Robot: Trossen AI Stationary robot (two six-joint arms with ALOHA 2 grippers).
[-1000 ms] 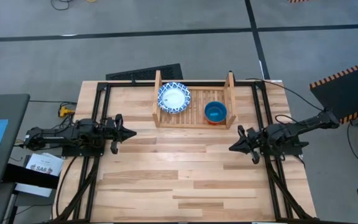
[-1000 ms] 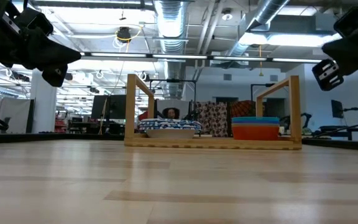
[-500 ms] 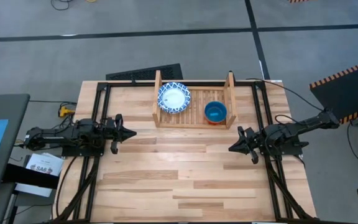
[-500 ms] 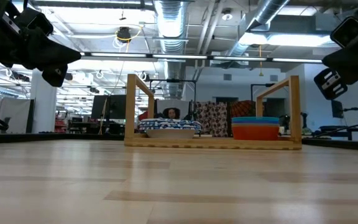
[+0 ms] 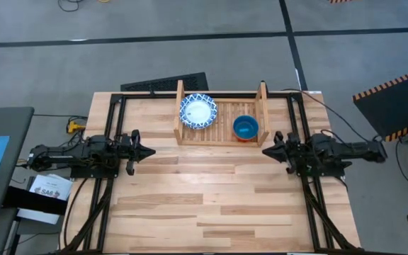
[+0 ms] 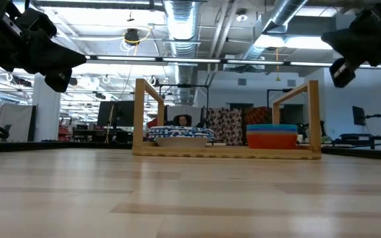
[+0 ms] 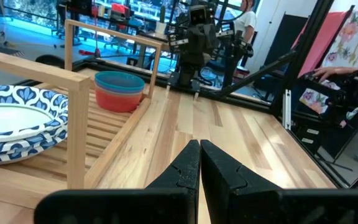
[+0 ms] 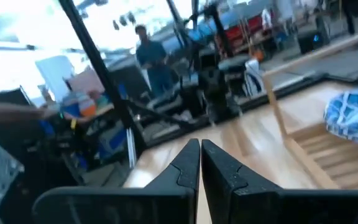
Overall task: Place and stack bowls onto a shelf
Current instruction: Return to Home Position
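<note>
Bowls sit in two stacks on the light wooden slatted shelf (image 5: 222, 132) in the high view. The shelf is at the middle of the far edge of the pale plank desk (image 5: 190, 205). The wide white bowls with blue patterned rims (image 5: 198, 111) are by its left board, and the small teal plastic bowl (image 5: 246, 127) is by its right. The left gripper (image 5: 149, 150) waits toward the desk's left edge. The right gripper (image 5: 265, 151), aslant half a second ago, has swung level to mirror it, near the shelf's front right corner but apart from it. In the low view the teal bowl rests on a small orange plastic bowl (image 6: 271, 141), and both grippers hang high above the desk. The left wrist view shows its fingers (image 7: 188, 165) pressed together on nothing. The right wrist view shows the same of its fingers (image 8: 188, 163). Stacking looks finished, with the right arm nearly home.
</note>
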